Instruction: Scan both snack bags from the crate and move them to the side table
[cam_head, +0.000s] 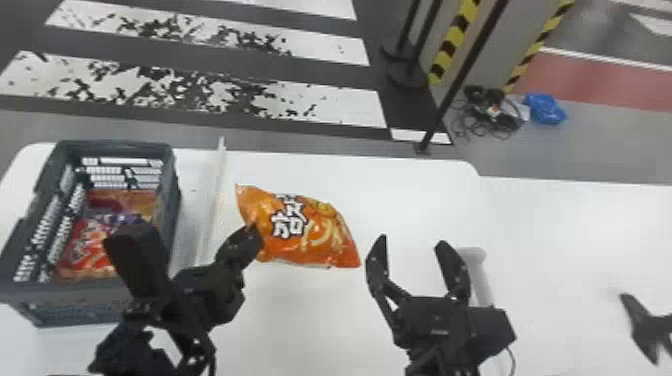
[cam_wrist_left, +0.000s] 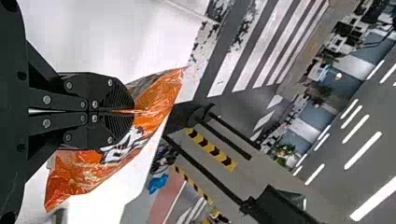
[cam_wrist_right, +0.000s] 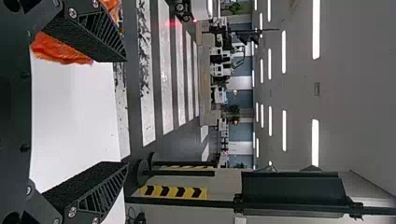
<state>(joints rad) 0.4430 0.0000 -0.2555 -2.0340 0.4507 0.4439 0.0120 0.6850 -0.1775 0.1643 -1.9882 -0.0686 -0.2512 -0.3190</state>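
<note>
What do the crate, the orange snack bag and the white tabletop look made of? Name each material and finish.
Crate: probably rigid molded plastic, fairly matte, with slotted walls.
Orange snack bag: thin glossy film, going by its creases and bright glints; plastic or foil-lined, I can't tell.
White tabletop: smooth, with a rounded corner; perhaps plastic or laminate.

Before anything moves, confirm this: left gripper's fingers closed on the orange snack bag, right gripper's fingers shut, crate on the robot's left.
One part is wrong: the right gripper has its fingers wide apart, not shut, as the right wrist view shows. The left gripper does have its fingers closed on the orange snack bag, and the crate is on the robot's left.
</note>
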